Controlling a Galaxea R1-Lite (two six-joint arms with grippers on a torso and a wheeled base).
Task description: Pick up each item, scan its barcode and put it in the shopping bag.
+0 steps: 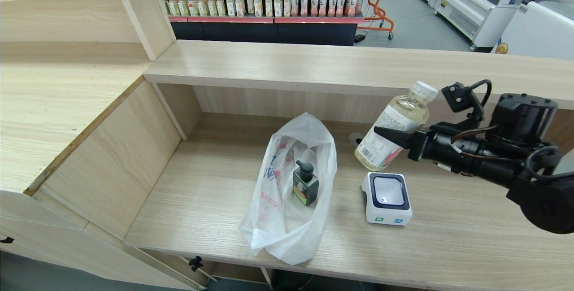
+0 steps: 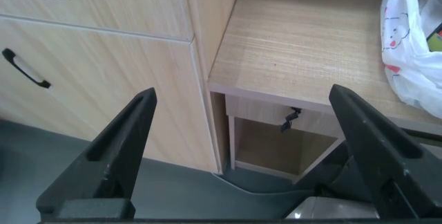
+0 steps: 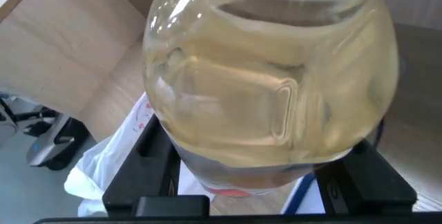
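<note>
A clear bottle [image 1: 397, 120] of pale yellow liquid, with a white cap and a white label, is tilted in the air, held at its middle by the right tool [image 1: 390, 137]. It is above the white scanner [image 1: 387, 197] on the tabletop [image 1: 448, 246]. Beside lies the open white shopping bag [image 1: 264, 219], with a dark green pump bottle [image 1: 305, 184] upright inside.

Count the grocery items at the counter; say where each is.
2. Clear bottle in the right gripper above the scanner; pump bottle inside the shopping bag, which may hide more.

Head view looks down on counter [image 1: 448, 246]; left wrist low beside it, right wrist close on bottle [image 3: 276, 86]; all share bag [image 1: 269, 219].
</note>
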